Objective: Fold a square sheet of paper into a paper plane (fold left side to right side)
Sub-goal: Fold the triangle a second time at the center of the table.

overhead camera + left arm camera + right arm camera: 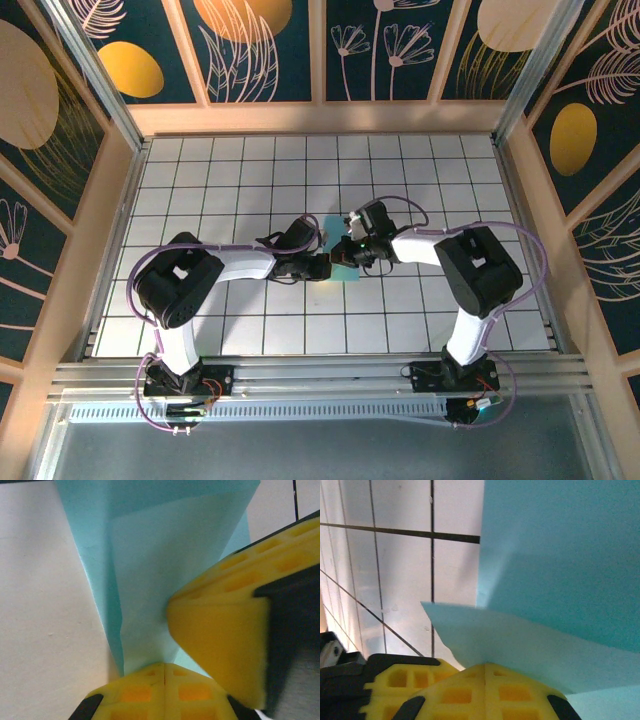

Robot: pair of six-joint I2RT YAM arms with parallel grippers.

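Left gripper (164, 669) clamped tight on the paper (150, 565) at its nine o'clock edge; right gripper (485, 667) pinching it too, from three o'clock.

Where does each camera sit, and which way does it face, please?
Top external: above and behind the bases, looking down on the table; the left arm and right arm meet over the light-blue paper.
Left wrist: on the left wrist, looking along the left gripper, closed on the paper's narrow end.
Right wrist: on the right wrist, looking past the right gripper, closed on a paper flap, towards the tiles.
Shared: all three see the paper.
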